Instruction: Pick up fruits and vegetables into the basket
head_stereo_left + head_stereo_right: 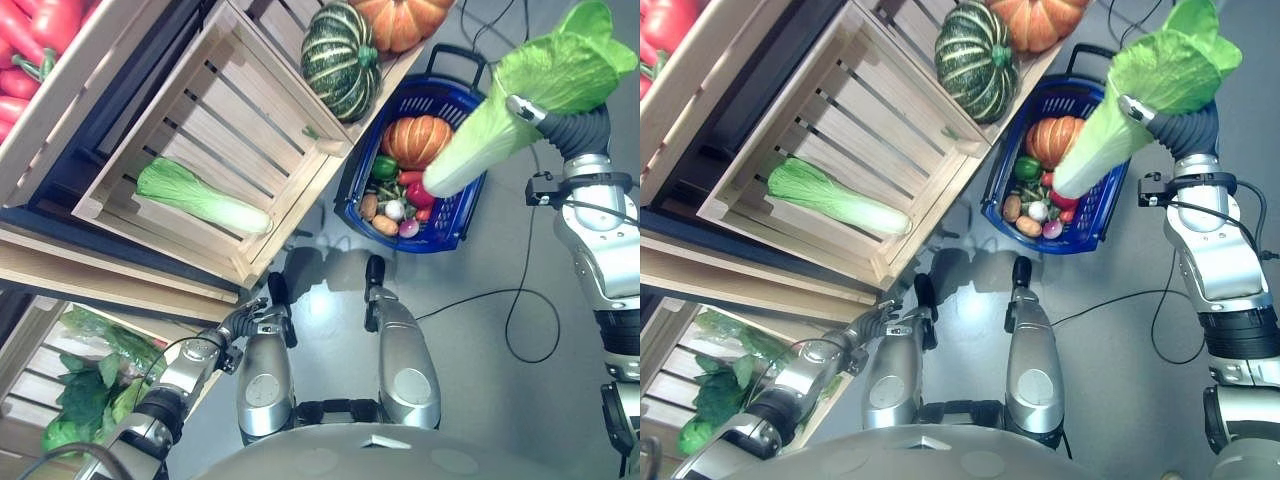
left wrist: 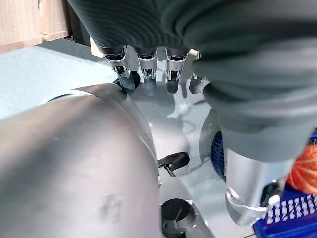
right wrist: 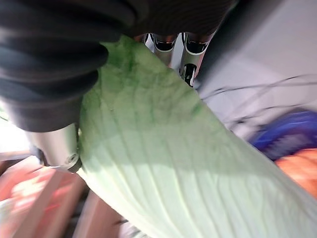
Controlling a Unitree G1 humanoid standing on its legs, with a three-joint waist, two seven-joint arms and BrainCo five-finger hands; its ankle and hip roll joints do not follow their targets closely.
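Low at the lower left of the frame, left hand (image 1: 243,322) hanging beside the leg, fingers (image 2: 148,79) relaxed and holding nothing. Upper right, right hand (image 1: 1152,112) curled round 1 Chinese cabbage (image 1: 1140,95), held tilted, pale stem end down over the near right corner of the blue basket (image 1: 452,222), leafy top up and out past the rim. Inside the basket: 1 orange pumpkin (image 1: 416,140), 1 green pepper (image 1: 384,166), plus a mixed pile of small vegetables, too crowded to count. Centre left, slatted wooden crate (image 1: 225,120) with 1 more Chinese cabbage (image 1: 200,197) lying near its lower edge, rest of the slats bare. Along the top edge, 1 striped green squash (image 1: 341,60) and 1 orange pumpkin (image 1: 400,20) just beside it. Upper left corner, red peppers (image 1: 35,30), cut off by the frame. Lower left, leafy greens (image 1: 85,390) in another crate. Open grey floor (image 1: 480,330) below and right of the basket.
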